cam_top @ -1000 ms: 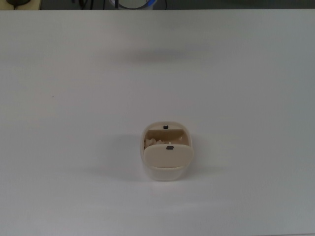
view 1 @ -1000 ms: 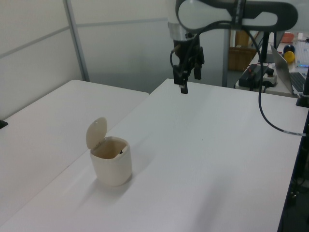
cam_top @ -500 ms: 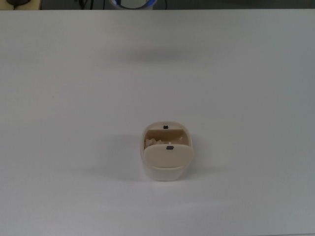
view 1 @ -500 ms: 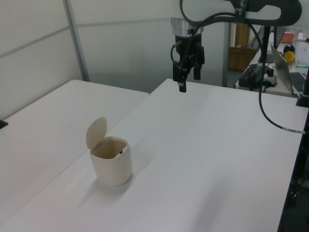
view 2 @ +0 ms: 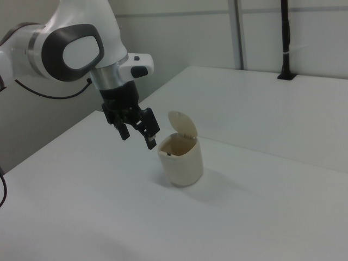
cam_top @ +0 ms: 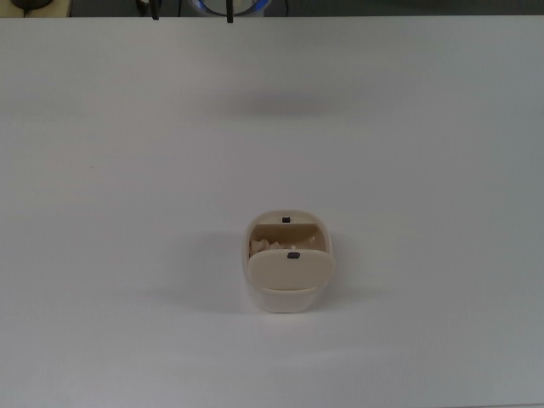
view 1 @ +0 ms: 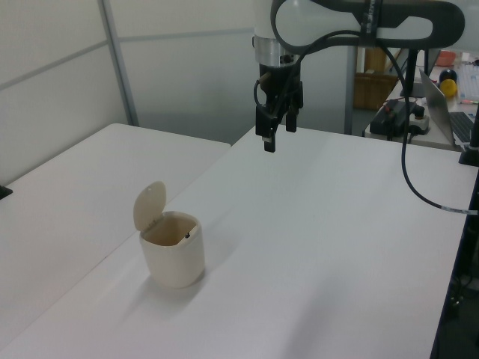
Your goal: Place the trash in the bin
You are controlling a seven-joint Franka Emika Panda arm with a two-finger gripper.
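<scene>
White counter (view 1: 322, 224) fills all three views; partition panels stand behind it, and a cluttered desk shows at the left view's far right.

**Change.** Compare the left view with the one half a second before: the gripper (view 1: 271, 135) has shifted toward the left view's left and sits a little lower. It hangs in the air, well apart from the bin (view 1: 173, 258) and well above the counter. In the top view, a thin dark part now pokes in at the upper edge; a moment ago less of it showed there. The bin has not moved.

**Fingers.** Observe the right view: the fingers (view 2: 151, 142) stand apart, with nothing between them. You are looking at an empty gripper (view 2: 138, 132).

**Container.** The bin (cam_top: 288, 263) stands upright on the counter. Its lid (view 1: 149, 205) is tilted up, leaving the mouth exposed. Check the top view: pale, lumpy trash (cam_top: 261, 247) lies inside, against the tan wall on the top view's left. The lid (cam_top: 288, 269) hides the nearer half of the interior, so you cannot tell how much more lies there.

**Meaning for the task.** Judge the deposit as done: trash in the bin, gripper empty and clear. No loose trash shows on the counter.
</scene>
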